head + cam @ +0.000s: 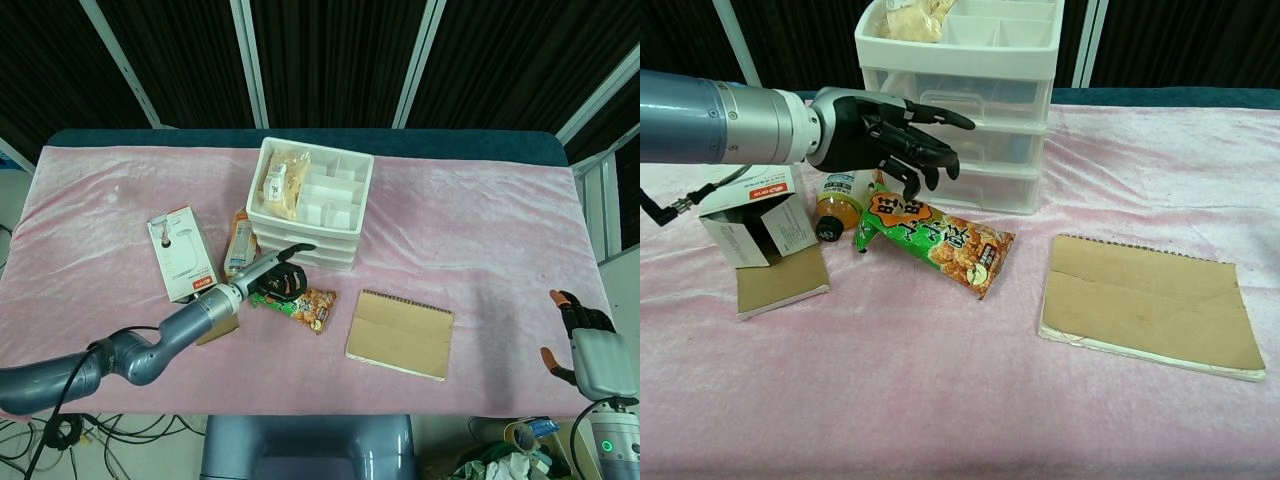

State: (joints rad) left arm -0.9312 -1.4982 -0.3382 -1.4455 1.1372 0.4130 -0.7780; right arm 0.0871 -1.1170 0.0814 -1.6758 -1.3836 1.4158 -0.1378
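Snack bag (936, 238) lies flat on the pink cloth (940, 400), just in front of the white drawers (965, 110). The left hand (895, 145) hangs over the bag's near end, fingers apart and a little bent, holding nothing. A small bottle (840, 200) lies just beside the bag, and an open box (750, 215) sits next to that. To pick the bag well, I think the hand should come down on the bag's middle, not its thin end, so it does not flop. It should stay off the bottle, which could roll. The fingers should close softly, because the chips inside can break. The right hand (580, 345) waits far off by the table's edge; I cannot tell how its fingers are set. A brown notebook (1150, 305) lies well apart
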